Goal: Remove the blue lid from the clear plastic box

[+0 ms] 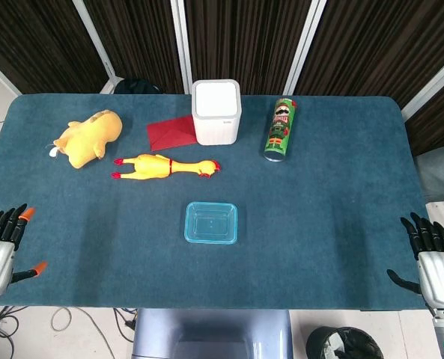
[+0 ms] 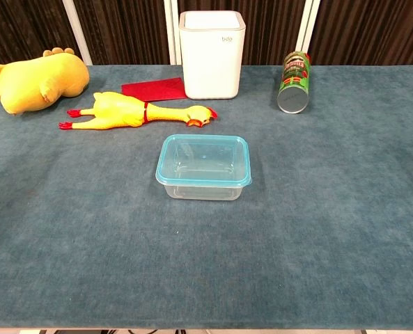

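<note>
The clear plastic box [image 1: 210, 224] [image 2: 204, 169] sits near the middle of the blue table, its blue lid [image 2: 205, 158] seated on top. My left hand [image 1: 2, 250] hangs at the table's front left corner, fingers spread and holding nothing. My right hand [image 1: 433, 259] hangs at the front right corner, also spread and holding nothing. Both hands are far from the box and show only in the head view.
Behind the box lie a yellow rubber chicken [image 1: 164, 166] [image 2: 133, 111], a yellow plush toy [image 1: 89, 137] [image 2: 35, 80], a red cloth [image 1: 170, 132], a white bin [image 1: 216, 111] [image 2: 212, 52] and a green chip can [image 1: 280, 129] [image 2: 294, 81].
</note>
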`<state>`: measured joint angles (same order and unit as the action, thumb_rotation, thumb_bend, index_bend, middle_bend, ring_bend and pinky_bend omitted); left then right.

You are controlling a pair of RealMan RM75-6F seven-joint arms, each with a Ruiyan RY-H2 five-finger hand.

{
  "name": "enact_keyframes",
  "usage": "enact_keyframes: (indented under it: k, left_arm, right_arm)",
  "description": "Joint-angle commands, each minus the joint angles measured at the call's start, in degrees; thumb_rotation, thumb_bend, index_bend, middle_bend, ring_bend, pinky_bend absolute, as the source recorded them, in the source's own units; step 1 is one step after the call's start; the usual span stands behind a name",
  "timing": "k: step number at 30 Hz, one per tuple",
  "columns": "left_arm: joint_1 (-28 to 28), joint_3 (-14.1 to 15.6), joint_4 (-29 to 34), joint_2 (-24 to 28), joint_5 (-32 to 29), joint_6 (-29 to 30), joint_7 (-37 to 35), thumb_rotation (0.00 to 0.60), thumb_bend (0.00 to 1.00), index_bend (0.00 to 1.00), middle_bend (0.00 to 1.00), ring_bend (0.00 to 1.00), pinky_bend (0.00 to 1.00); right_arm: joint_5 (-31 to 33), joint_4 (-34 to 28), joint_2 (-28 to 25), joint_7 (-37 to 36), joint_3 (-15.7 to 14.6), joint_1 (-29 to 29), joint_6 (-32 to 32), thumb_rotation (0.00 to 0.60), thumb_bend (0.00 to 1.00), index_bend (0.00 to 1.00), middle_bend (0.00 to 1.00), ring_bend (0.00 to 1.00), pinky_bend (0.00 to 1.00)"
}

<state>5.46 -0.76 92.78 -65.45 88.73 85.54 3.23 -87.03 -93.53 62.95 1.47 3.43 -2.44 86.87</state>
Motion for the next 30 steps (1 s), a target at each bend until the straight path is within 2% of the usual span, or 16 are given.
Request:
enact_keyframes:
  k: [1, 21, 30]
  left_arm:
    - [0.0, 0.0, 0.0, 0.0, 0.0, 0.0, 0.0, 0.6, 0.0, 0.0, 0.0, 0.0, 0.0]
    - [0.3, 0.1, 1.1, 0.5, -1.0, -1.4, -0.6, 0.6, 0.0, 0.0, 0.0, 0.0, 0.0]
    - [3.8, -1.2, 4.5, 0.7, -1.3, -6.1, -1.3, 0.6, 0.0, 0.0, 0.0, 0.0, 0.0]
  right_arm:
    - [-0.1, -0.1, -0.1, 0.0, -0.1, 0.0, 0.0, 0.6, 0.22, 0.0, 0.0, 0.0, 0.0]
    - [-0.1, -0.7, -0.5, -0.1, -0.5, 0.0, -0.6, 0.6, 0.22, 0.0, 0.0, 0.0, 0.0]
    - [-0.1, -0.9, -0.4, 0.2, -0.7, 0.0, -1.0, 0.6, 0.22, 0.0, 0.0, 0.0, 0.0]
